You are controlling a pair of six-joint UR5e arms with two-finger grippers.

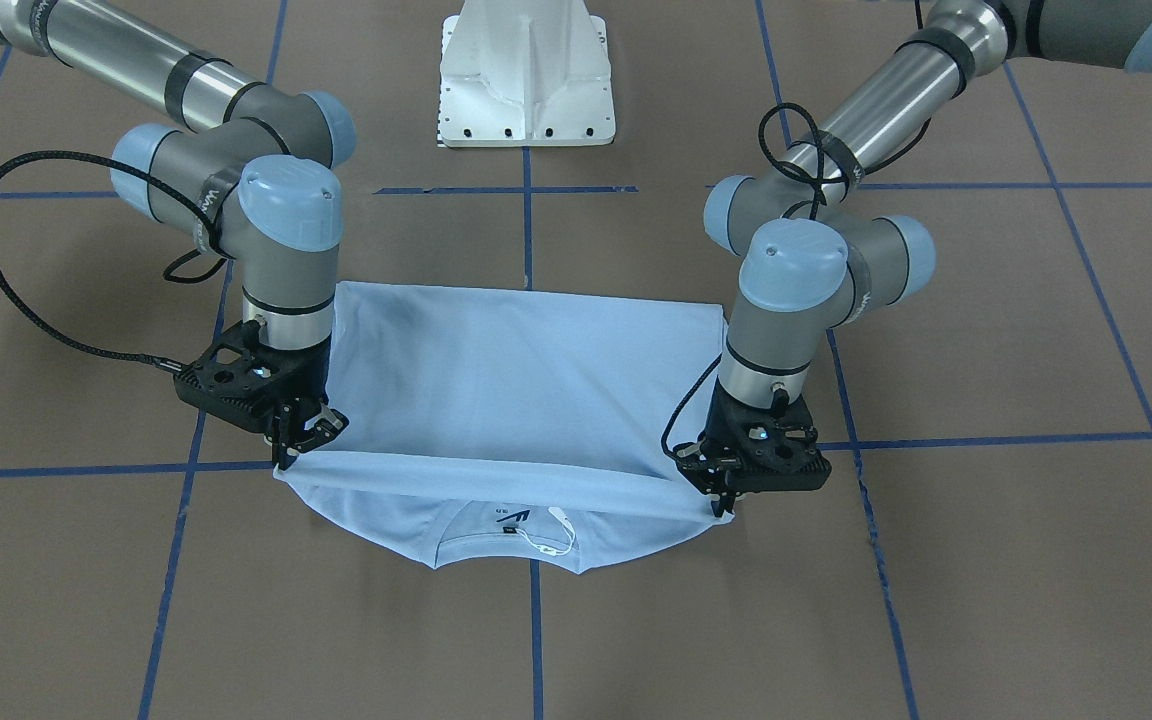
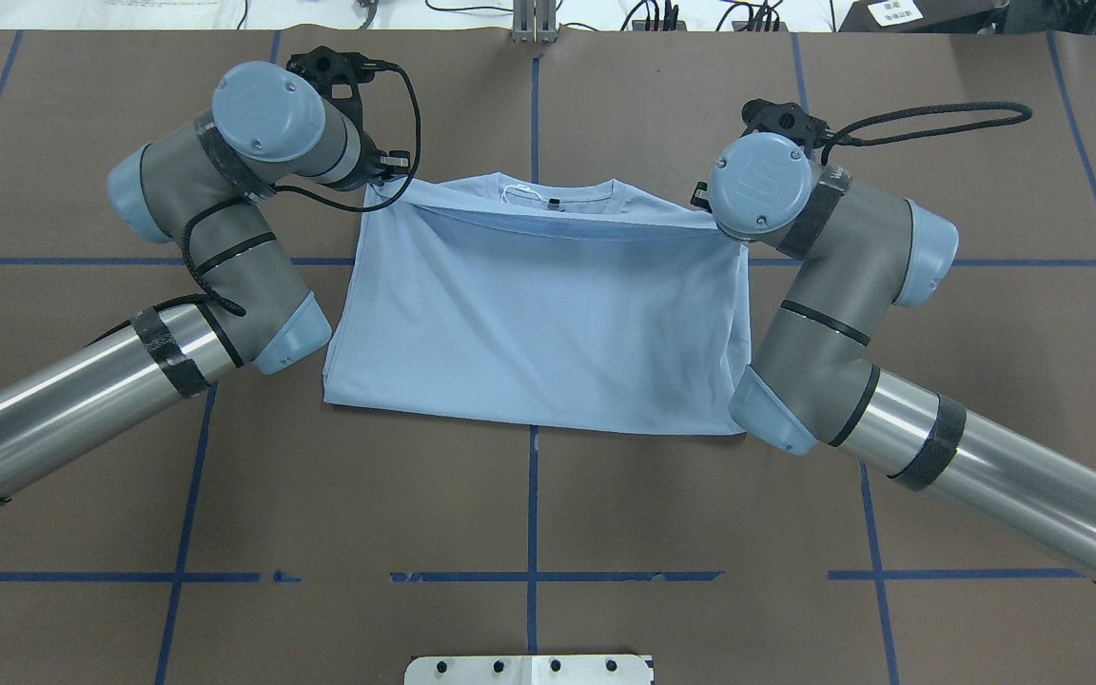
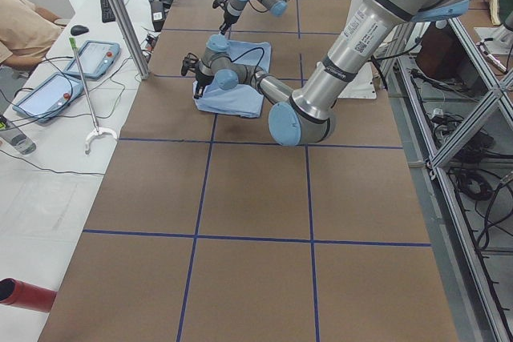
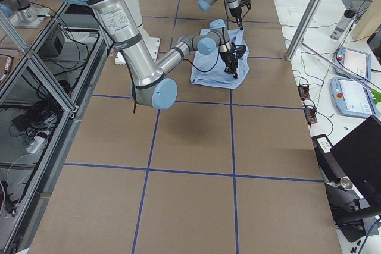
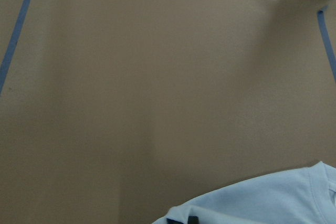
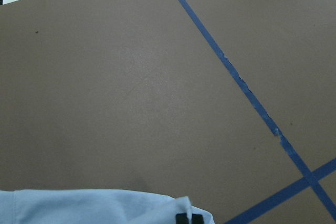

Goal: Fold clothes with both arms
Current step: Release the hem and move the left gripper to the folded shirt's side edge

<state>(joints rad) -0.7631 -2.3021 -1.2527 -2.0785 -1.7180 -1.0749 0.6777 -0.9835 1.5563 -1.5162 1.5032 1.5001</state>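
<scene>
Setting the doubled edge down, you should keep left tool (image 1: 726, 497) and right tool (image 1: 308, 432) level: each pinches a T-shirt (image 1: 526, 380) corner, one either side of the collar (image 1: 496, 538). The T-shirt lies on the counter (image 1: 986, 580), so release both together, with the edge just short of the collar.

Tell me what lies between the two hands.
In the front-facing view, the folded-over edge of the T-shirt stretches from the right hand to the left hand, both pinching it; its collar and white string tag lie just beyond.
</scene>
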